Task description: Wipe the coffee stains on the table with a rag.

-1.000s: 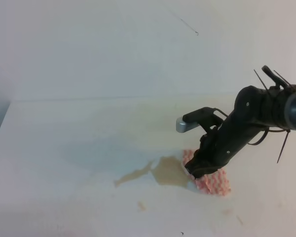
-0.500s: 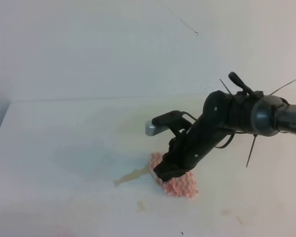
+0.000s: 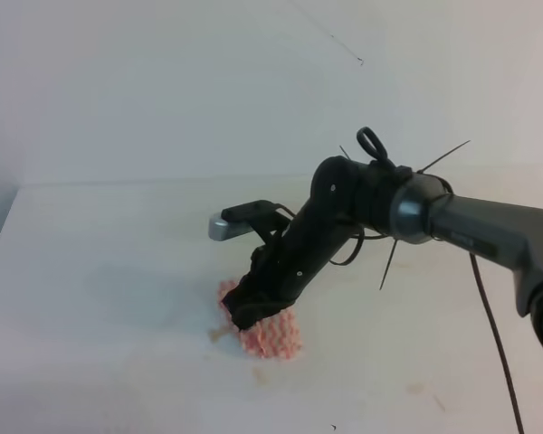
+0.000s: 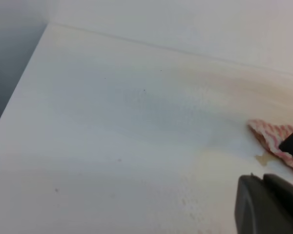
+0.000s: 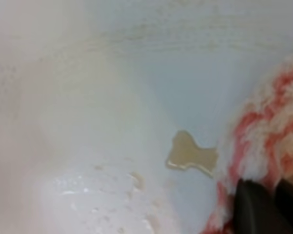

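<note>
Far left, your left gripper (image 4: 268, 204) only shows as a dark blurred block in the lower right corner of the left wrist view; can't tell whether its fingers stand wide or narrow. It sits near the rag but apart from it, over bare white desk (image 3: 100, 271).

Moving right: a small tan remnant of the coffee stains (image 5: 189, 153) lies on the desk, touching the rag's left edge. In the high view it's just a faint tan spot (image 3: 219, 334) at the rag's lower left corner. A few tiny pale droplets (image 5: 136, 180) sit just below and left of it in the right wrist view. A faint tan smear shows on the desk just below and left of the rag in the left wrist view.

Next, the pink-and-white zigzag rag (image 3: 270, 333) lies flat on the desk, centre-left of the high view. Your right gripper (image 3: 246, 312) reaches across from the right, angled down, fingers (image 5: 256, 207) pinched narrow on the rag's upper-left part, pressing it to the desk. Rag spreads out below and right of the fingers.
</note>
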Motion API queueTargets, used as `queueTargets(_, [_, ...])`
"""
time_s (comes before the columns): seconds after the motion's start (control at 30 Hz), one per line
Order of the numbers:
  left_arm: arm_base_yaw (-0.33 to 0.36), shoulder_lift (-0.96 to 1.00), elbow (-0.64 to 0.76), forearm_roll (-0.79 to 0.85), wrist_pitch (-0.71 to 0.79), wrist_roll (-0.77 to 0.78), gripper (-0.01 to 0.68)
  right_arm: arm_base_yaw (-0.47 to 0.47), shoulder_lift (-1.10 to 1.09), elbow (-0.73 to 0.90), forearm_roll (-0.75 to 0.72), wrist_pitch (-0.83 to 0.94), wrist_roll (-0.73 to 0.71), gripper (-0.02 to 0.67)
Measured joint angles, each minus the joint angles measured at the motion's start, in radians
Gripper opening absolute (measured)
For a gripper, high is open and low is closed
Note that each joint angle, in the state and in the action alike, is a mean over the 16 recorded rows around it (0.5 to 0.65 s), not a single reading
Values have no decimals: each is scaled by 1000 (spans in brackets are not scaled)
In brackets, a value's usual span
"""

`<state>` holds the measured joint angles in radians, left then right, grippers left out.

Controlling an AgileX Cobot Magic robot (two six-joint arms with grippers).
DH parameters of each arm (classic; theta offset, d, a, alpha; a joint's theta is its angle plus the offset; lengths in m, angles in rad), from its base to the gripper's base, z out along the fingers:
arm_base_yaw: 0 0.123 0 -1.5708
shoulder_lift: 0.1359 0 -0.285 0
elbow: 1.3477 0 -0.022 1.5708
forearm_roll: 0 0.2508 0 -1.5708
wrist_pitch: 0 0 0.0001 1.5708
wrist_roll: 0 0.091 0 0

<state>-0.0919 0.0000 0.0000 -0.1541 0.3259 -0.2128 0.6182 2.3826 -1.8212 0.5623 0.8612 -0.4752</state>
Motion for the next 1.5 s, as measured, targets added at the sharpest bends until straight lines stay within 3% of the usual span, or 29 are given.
queueTargets(0.43, [0,0,0,0,0,0,-1,109,62,-154,-183,142,112,6])
queueTargets(0.67, [0,0,0,0,0,0,-1,103,57,-166,-330,234,220,1])
queueTargets(1.1, [0,0,0,0,0,0,-1,-134,-3,-125,-373,273,298,-4])
queueTargets(1.5, [0,0,0,0,-1,0,-1,-307,-207,197,-374,-22,298,5])
